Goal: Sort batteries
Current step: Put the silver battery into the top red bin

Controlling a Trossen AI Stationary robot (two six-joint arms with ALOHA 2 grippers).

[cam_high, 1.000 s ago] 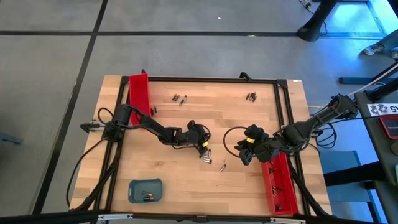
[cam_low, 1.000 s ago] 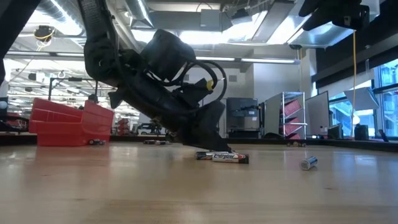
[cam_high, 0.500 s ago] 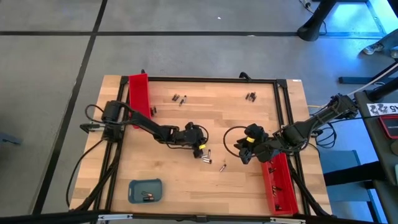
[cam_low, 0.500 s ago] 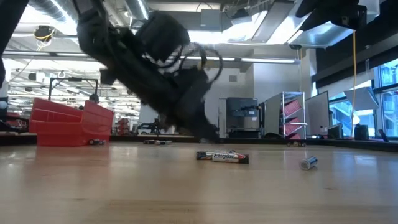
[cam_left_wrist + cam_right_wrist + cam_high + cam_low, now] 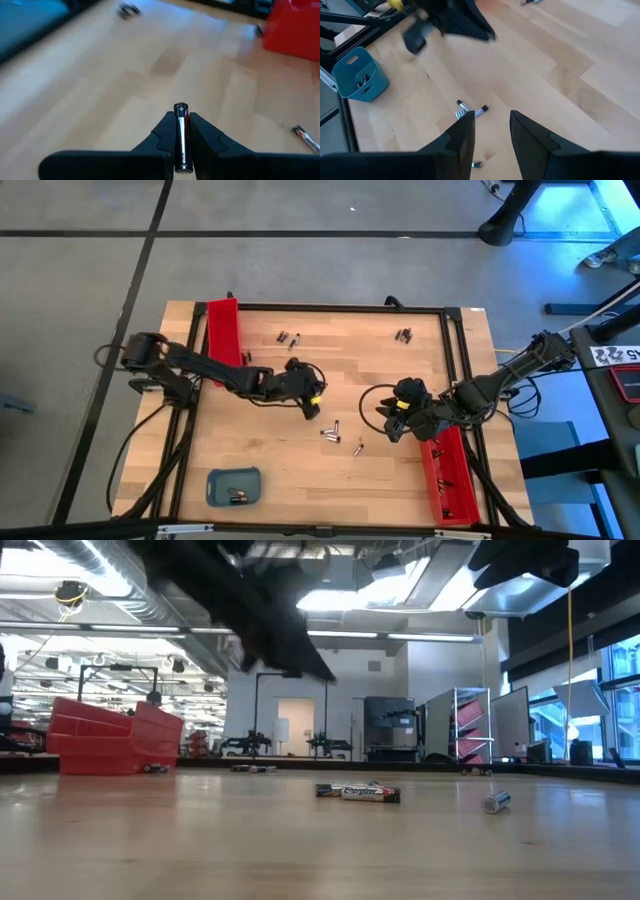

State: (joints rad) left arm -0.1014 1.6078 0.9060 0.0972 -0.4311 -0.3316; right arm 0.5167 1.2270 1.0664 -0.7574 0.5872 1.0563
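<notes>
Seen from the high view, sorting looks partly done: the blue-grey tray (image 5: 234,486) near the front edge holds a couple of cells, while loose batteries (image 5: 331,431) lie mid-table and two more small groups (image 5: 288,338) sit toward the far edge. The left gripper (image 5: 312,408) hangs over the table's middle, and the right gripper (image 5: 385,423) waits near the right-hand red tray (image 5: 446,475). A second red tray (image 5: 223,332) stands at the far left.

From the low view, two cells lie end to end (image 5: 357,792) with a single silvery one (image 5: 496,801) off to one side; the left arm appears only as a dark blur overhead.

Only the left wrist view shows that the left gripper (image 5: 182,131) is pinching a black battery (image 5: 181,135) lengthwise between its fingers (image 5: 162,134), clear of the wood.

In the right wrist view, the right gripper (image 5: 491,131) stands partly apart, empty, above several loose cells (image 5: 468,111).
</notes>
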